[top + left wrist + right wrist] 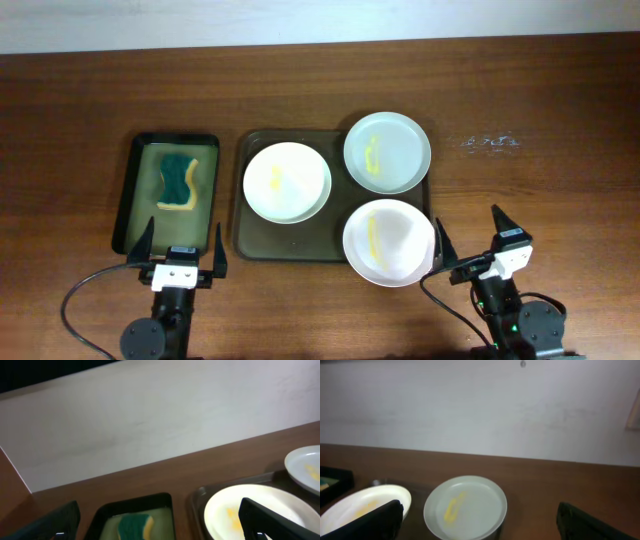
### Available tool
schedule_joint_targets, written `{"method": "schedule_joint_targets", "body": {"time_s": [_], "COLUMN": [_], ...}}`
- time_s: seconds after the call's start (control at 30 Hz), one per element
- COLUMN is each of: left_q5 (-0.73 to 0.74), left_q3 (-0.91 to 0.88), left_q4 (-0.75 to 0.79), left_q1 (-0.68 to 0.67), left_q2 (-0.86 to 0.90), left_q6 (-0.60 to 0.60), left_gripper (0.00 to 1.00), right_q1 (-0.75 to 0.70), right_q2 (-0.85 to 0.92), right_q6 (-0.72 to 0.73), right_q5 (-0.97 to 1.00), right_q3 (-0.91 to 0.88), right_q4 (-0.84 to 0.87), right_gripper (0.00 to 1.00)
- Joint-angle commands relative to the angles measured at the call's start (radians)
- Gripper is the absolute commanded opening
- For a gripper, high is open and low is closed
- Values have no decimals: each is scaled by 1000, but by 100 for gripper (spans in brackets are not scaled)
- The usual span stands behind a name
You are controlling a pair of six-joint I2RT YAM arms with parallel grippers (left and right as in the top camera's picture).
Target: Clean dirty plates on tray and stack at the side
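The left pincer (181, 240) and the right pincer (468, 235) both gape wide, holding nothing, at the desk's (300, 90) near edge. Three yellow-smeared plates (287, 182) lie on the tray (250, 240); one juts past its near right corner.

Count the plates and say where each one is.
3. One plate lies on the left of the tray, another plate at its upper right corner, the last plate at its lower right corner, overhanging the rim. None looks hidden.

No legible text; faint white marks (490, 144) on table (80, 120) unreadable.
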Motion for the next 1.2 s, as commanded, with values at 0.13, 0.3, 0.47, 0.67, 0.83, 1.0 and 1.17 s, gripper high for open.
{"method": "schedule_joint_targets", "body": {"time_s": [0.13, 0.3, 0.47, 0.67, 0.83, 1.0, 1.17], "left_q5": [74, 144, 153, 234, 305, 297, -43], "left_q3": [191, 529, 984, 1583, 1654, 1654, 1655], "left_q4": [-17, -206, -587, -1201, -1286, -1256, -1191], "left_q1": [-3, -3, -3, -3, -3, -3, 22], "left_q2": [261, 621, 1028, 1499, 1622, 1629, 1629], "left_q6": [-42, -11, -2, 40, 40, 33, -276], "left_gripper": [99, 99, 99, 99, 99, 99, 99], "right_q1": [9, 9, 9, 9, 9, 43, 231], "right_q2": [125, 362, 634, 1005, 1236, 1418, 1576], "right_q6": [15, 15, 15, 14, 14, 96, 312], "right_q5": [-56, -67, -68, -116, -259, -370, -134], "right_q3": [183, 428, 716, 1009, 1065, 1065, 1188], "right_q4": [-54, -208, -456, -762, -780, -667, -639], "right_gripper": [98, 98, 98, 98, 98, 86, 73]}}
